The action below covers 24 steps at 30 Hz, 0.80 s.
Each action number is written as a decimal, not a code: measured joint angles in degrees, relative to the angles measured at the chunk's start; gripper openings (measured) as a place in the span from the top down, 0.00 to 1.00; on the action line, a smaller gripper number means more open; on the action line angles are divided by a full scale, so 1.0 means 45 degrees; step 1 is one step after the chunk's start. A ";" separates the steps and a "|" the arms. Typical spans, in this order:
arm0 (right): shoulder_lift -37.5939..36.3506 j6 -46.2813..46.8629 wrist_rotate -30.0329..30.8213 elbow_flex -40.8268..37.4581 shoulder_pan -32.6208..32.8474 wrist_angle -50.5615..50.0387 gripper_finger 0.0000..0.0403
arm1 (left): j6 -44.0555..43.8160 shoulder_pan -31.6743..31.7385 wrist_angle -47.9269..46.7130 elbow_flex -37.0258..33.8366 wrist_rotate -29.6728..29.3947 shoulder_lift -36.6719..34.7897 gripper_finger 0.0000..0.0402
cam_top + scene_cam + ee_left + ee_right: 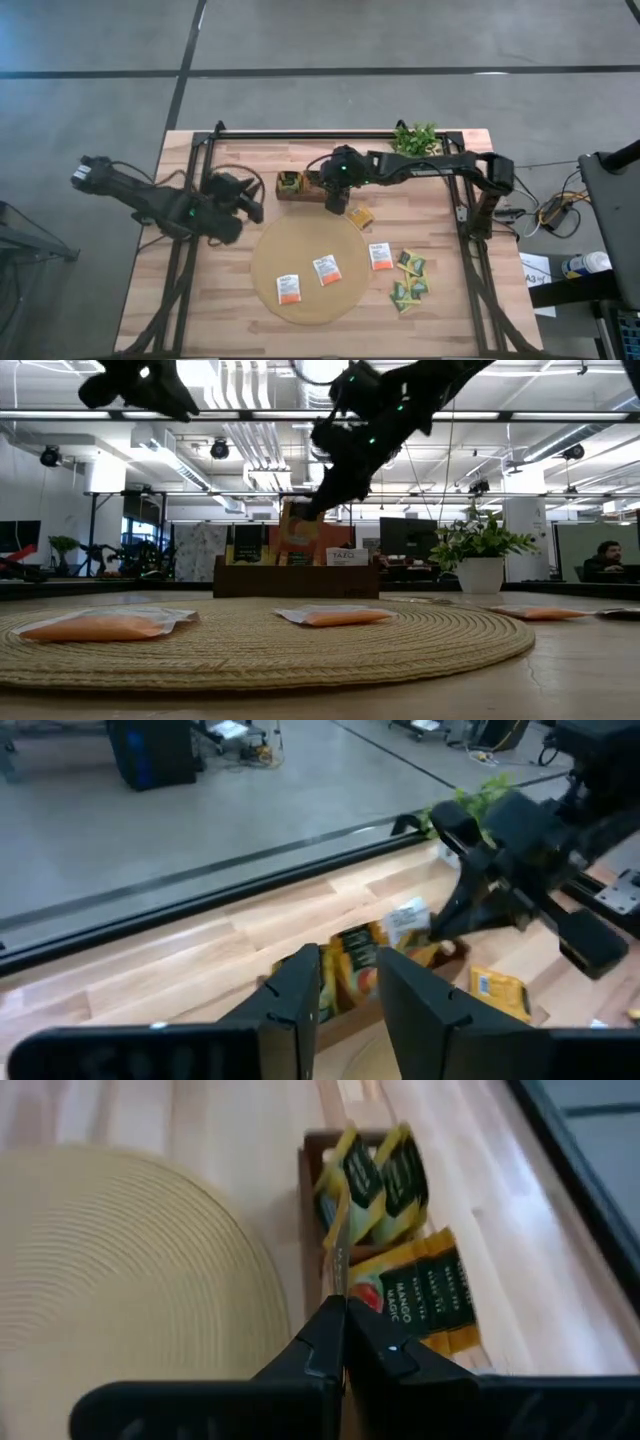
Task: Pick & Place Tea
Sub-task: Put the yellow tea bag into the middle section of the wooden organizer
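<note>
Tea sachet [338,1245] pinched edge-on in my right gripper [343,1315], just over the dark tray [305,188].
I judge I'm mid-placement: next I must lower it into a compartment and release. My left gripper [348,982] waits nearby, half-open, empty.

- I'm looking straight down on the table [200,300] from above.
- I'm peering level across the mat [300,645] from table height.
- Both wrist cameras are looking closely at the tray [312,1220], shared with the overhead.
</note>
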 joint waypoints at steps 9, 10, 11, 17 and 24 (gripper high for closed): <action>0.2185 -0.0646 0.0113 0.2725 -0.0225 -0.1211 0.98 | 0.3635 0.2054 0.4745 -0.3360 0.2755 -0.3191 0.78; 0.2373 -0.0750 0.0142 0.3069 -0.0283 -0.1605 0.98 | 0.3730 0.2109 0.4980 -0.3605 0.2791 -0.3490 0.78; 0.2554 -0.0820 0.0151 0.3320 -0.0346 -0.2017 0.98 | 0.3769 0.2139 0.5123 -0.3820 0.2823 -0.3739 0.78; 0.2995 -0.0989 0.0151 0.3651 -0.0618 -0.3074 0.98 | 0.3819 0.2146 0.5384 -0.4761 0.2950 -0.4764 0.78; 0.2672 -0.0958 0.0146 0.3646 -0.0632 -0.3773 0.98 | 0.3832 0.2177 0.5451 -0.5302 0.3019 -0.5170 0.78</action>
